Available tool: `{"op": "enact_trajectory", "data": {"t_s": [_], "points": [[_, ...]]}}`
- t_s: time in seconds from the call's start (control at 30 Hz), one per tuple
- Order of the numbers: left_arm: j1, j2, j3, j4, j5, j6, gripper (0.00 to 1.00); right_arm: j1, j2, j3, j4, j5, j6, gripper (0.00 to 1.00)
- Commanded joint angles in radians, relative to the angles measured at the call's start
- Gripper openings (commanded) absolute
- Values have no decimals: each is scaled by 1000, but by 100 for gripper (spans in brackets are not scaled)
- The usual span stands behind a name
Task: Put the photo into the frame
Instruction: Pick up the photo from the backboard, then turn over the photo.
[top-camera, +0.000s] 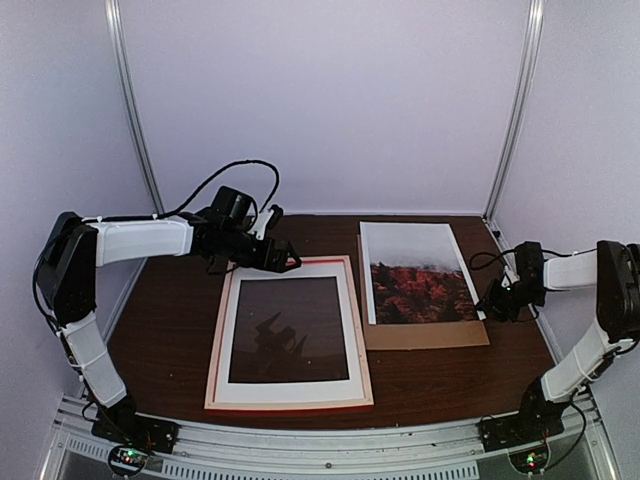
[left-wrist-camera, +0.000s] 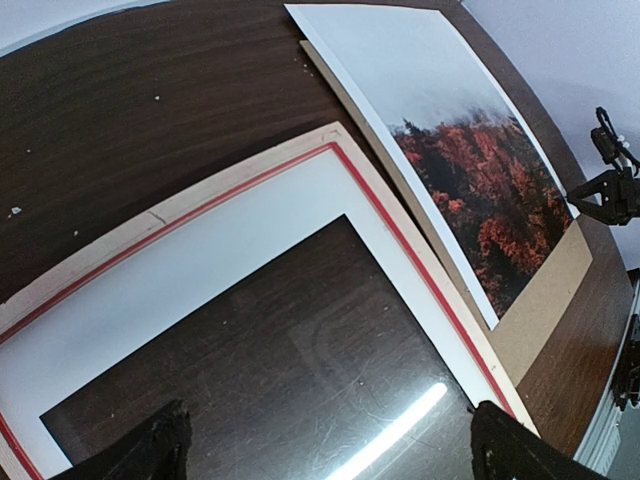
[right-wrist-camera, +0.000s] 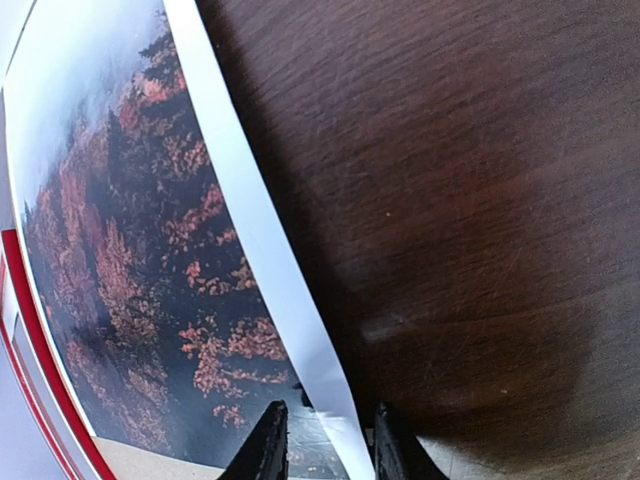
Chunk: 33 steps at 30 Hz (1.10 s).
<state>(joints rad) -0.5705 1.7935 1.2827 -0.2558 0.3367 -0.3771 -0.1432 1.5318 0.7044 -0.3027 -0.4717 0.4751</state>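
Right gripper (right-wrist-camera: 322, 440) is closing on the photo (top-camera: 415, 272) by its right edge, on brown backing board (top-camera: 425, 334); left gripper (top-camera: 282, 262), wide open and holding nothing, is hovering above the frame (top-camera: 290, 335). Next: lifting the photo left into it.

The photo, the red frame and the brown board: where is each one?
the photo (top-camera: 418, 270): overhead view, on its red foliage.
the frame (top-camera: 353, 315): overhead view, on its right rail.
the brown board (top-camera: 425, 334): overhead view, on its bare near strip.

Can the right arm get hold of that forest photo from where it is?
Probably yes: its pincer already straddles the photo's near right edge, with nothing in between.
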Motion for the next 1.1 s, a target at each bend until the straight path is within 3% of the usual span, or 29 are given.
{"op": "enact_trajectory", "data": {"t_s": [0.0, 0.37, 0.6, 0.77, 1.07], "points": [[-5, 12, 4, 33, 3, -5, 98, -2, -12, -11, -14, -8, -5, 27], [-5, 12, 7, 25, -5, -10, 98, -2, -82, 38, -80, 15, -34, 0], [-5, 9, 12, 22, -10, -16, 98, -1, -166, 130, -195, 30, -70, 0], [-5, 6, 28, -4, -31, -33, 98, 1, -230, 308, -378, 55, -137, 0], [-5, 9, 48, -31, -65, -74, 98, 103, -298, 740, -803, 360, -271, 0]]}}
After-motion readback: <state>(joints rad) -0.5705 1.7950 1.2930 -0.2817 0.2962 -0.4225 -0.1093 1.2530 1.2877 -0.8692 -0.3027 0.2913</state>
